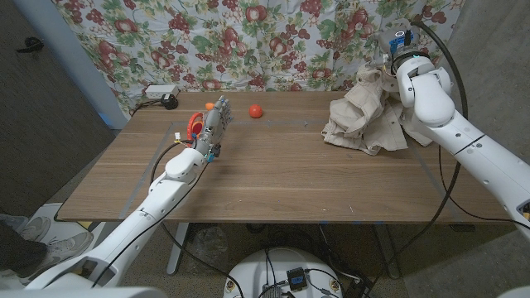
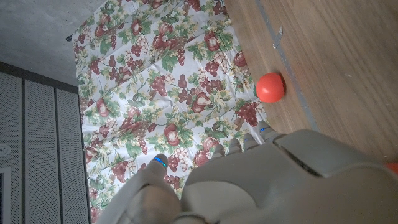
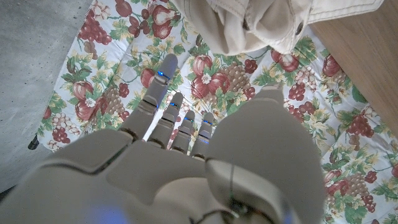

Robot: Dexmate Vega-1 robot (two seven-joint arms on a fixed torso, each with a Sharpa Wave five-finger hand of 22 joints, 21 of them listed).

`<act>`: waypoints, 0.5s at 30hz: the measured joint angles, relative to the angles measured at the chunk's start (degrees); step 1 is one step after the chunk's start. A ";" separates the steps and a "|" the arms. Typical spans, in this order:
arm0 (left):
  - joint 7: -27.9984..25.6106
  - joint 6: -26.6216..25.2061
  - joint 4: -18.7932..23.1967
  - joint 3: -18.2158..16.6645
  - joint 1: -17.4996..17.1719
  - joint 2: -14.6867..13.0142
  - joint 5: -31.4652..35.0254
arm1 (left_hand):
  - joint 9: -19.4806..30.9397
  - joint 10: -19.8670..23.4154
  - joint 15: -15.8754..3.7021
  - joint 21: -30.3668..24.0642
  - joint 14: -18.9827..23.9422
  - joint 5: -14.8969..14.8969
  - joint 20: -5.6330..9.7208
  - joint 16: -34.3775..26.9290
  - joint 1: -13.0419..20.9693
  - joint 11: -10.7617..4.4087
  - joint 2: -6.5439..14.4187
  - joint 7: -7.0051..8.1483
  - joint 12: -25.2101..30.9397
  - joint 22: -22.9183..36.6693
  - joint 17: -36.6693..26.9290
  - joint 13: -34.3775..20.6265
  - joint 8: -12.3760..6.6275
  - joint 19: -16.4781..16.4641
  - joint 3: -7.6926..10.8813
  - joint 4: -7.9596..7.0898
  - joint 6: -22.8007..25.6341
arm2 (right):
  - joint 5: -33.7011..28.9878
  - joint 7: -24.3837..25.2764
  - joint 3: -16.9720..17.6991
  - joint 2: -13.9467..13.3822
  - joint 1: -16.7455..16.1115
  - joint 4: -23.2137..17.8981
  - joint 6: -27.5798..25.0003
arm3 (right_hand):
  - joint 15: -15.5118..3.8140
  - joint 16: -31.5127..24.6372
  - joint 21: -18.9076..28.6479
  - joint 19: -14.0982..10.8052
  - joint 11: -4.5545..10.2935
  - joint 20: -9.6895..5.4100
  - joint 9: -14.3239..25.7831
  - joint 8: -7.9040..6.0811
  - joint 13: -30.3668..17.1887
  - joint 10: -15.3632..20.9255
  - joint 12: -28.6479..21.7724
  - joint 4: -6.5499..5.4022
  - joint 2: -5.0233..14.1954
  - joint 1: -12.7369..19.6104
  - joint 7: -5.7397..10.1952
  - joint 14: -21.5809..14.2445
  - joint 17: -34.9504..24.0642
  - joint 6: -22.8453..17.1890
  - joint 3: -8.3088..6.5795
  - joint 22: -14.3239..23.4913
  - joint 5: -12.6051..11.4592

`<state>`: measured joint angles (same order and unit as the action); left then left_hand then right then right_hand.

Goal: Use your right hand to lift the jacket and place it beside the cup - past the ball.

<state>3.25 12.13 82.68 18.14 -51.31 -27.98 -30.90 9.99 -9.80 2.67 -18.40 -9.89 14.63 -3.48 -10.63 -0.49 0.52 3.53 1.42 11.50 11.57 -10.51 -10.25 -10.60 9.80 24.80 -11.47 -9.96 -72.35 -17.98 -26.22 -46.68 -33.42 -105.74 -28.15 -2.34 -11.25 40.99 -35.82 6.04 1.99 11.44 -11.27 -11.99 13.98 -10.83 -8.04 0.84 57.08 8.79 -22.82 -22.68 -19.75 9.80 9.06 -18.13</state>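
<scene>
At two o'clock on the table (image 1: pixel 273 182), the beige jacket (image 1: pixel 364 120) lies crumpled, one fold raised toward the right hand (image 1: pixel 403 60) above its far edge; whether that hand pinches cloth cannot be told (its fingers (image 3: pixel 163 102) reach out straight, side by side, the jacket hanging just beyond). At eleven o'clock, the left hand (image 1: pixel 213 128) stands idle with fingers extended, screening the cup (image 1: pixel 194 126); the ball (image 1: pixel 256 110) sits between, at twelve.

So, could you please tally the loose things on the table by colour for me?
Beige: 1, the jacket.
Red-orange: 1, the ball.
Orange: 2, the cup, partly hidden behind the left hand, and a small thing behind its fingers.
Total: 4.
</scene>
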 measured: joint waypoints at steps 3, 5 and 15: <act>0.42 -0.21 0.00 0.01 0.15 -0.23 -0.06 | 0.00 0.00 0.00 0.00 0.00 0.00 0.00 0.00 0.00 0.00 0.00 0.00 0.00 0.00 0.00 0.00 0.00 0.00 0.00 0.00 0.00 | -0.25 0.60 0.37 0.02 -0.34 -0.31 -0.20 | 0.00 0.00 -0.68 0.61 0.00 0.61 0.00 0.00 0.02 0.00 0.00 -0.14 0.01 -0.01 0.22 0.00 0.33 -0.22 0.14 0.00 -0.32; 0.66 -0.35 0.00 0.02 0.21 -0.36 -0.10 | 0.00 0.00 0.00 0.00 0.00 0.00 0.00 0.00 0.00 0.00 0.00 0.00 0.00 0.00 0.00 0.00 0.00 0.00 0.00 0.00 0.00 | -0.56 1.29 0.61 0.02 -0.59 -0.48 -0.46 | 0.00 0.00 -1.08 0.50 0.00 0.90 0.00 0.00 0.02 0.00 0.00 -0.14 0.31 -0.31 0.41 0.00 0.63 -0.41 0.14 0.00 -0.35; 1.78 -0.91 0.11 0.40 0.65 -0.75 -0.21 | 0.00 0.00 0.00 0.00 0.00 0.00 0.00 0.00 0.00 0.00 0.00 0.00 0.00 0.00 0.00 0.00 0.00 0.00 0.00 0.00 0.00 | -1.38 3.36 1.51 0.21 -1.64 -0.88 -1.35 | -0.11 0.03 -3.40 2.61 0.31 3.00 0.01 0.00 0.29 0.32 -0.23 -0.20 0.61 -0.61 0.42 0.72 1.79 -1.03 0.54 0.01 -0.85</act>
<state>5.03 11.23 82.78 18.54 -50.66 -28.73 -31.10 9.99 -9.80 2.67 -18.41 -9.89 14.63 -3.48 -10.63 -0.49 0.51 3.53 1.42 11.50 11.57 -10.51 -10.25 -10.60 9.80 24.80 -11.47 -9.96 -73.73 -14.63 -24.72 -46.47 -35.06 -106.62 -29.50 -2.45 -11.22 37.59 -33.21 6.35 4.99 11.45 -11.27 -11.70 14.30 -11.06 -8.24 1.45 56.47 9.21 -22.10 -20.89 -20.78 10.34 9.07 -18.98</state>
